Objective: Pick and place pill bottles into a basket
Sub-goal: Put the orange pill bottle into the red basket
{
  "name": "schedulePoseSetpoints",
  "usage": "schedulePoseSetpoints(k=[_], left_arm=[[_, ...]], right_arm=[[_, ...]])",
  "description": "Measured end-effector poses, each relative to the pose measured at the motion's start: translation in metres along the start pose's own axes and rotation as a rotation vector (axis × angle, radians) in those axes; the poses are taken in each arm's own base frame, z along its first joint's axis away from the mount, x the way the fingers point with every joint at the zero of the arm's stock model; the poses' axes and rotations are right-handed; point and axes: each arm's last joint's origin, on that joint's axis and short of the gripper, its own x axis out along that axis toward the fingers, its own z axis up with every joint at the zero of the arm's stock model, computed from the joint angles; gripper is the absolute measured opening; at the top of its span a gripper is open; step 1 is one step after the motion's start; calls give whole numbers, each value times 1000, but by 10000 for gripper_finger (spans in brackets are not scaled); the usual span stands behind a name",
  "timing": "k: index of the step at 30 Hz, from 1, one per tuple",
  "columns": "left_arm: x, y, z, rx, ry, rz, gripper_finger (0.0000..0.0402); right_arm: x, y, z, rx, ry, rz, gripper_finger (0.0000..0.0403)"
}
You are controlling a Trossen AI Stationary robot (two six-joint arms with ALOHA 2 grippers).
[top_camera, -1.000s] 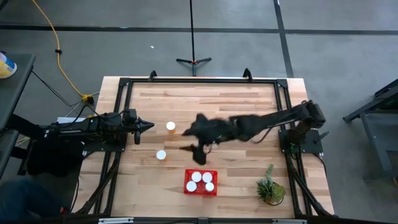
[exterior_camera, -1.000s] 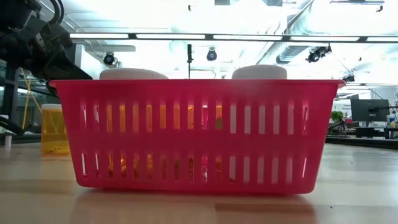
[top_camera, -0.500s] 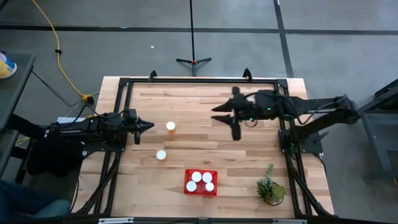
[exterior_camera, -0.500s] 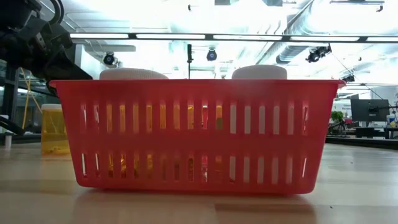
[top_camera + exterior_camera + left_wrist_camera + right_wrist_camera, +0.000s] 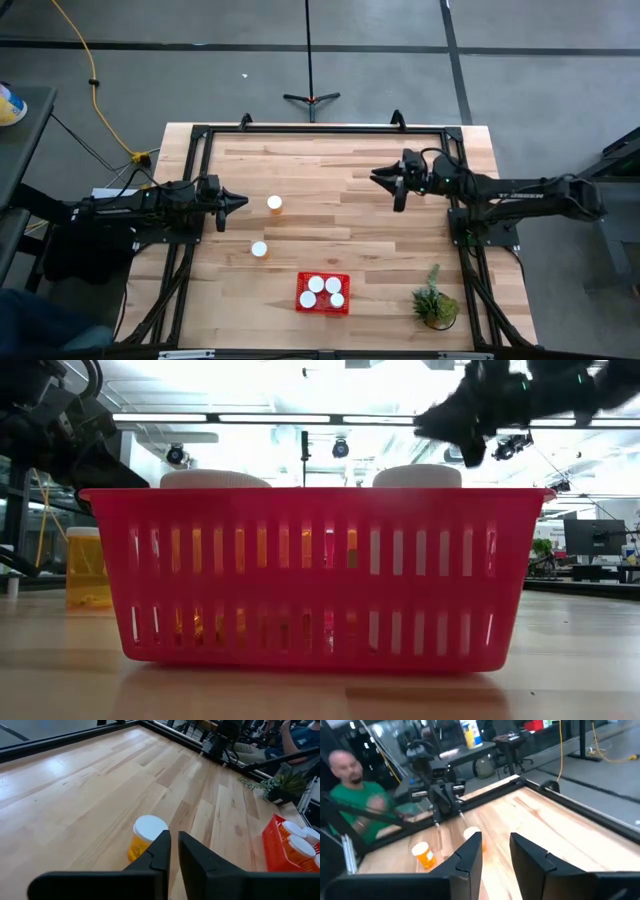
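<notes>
The red mesh basket (image 5: pixel 323 306) stands near the table's near edge and holds several white-capped pill bottles (image 5: pixel 316 284). It fills the low view (image 5: pixel 310 575). Two more amber bottles stand upright on the wood, one (image 5: pixel 274 203) just in front of my left gripper and one (image 5: pixel 259 249) nearer the basket. My left gripper (image 5: pixel 242 201) is slightly open and empty at the table's left. Its wrist view shows the near bottle (image 5: pixel 145 835) just beyond its fingers (image 5: pixel 174 837). My right gripper (image 5: pixel 386 190) is open and empty, held high at the far right (image 5: pixel 450 435).
A small green potted plant (image 5: pixel 435 300) stands at the near right corner, right of the basket. A black metal frame (image 5: pixel 320 130) runs along the table's edges. A person in a green top (image 5: pixel 350 785) shows beyond the table's left side in the right wrist view.
My right gripper has swung away from the middle of the table beside the basket, toward the right and far edges, and has lowered. It has partly closed and stays empty. The bottles and the basket have kept their places.
</notes>
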Motion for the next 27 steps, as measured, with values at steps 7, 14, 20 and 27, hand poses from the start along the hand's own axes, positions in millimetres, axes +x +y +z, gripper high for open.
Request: schedulePoseSetpoints(k=[7, 14, 20, 27], left_arm=[[0, 1, 0, 1, -11, 30, 82], [0, 0, 1, 0, -22, 26, 77], [0, -1, 5, 21, -62, 17, 91], [0, -2, 8, 10, -88, -5, 193]], right_arm=[[-8, -23, -29, 45, -45, -28, 112], [-9, -24, -25, 10, -115, -60, 121], [-10, -32, -22, 63, -161, -145, 109], [-12, -39, -19, 128, -189, -195, 92]])
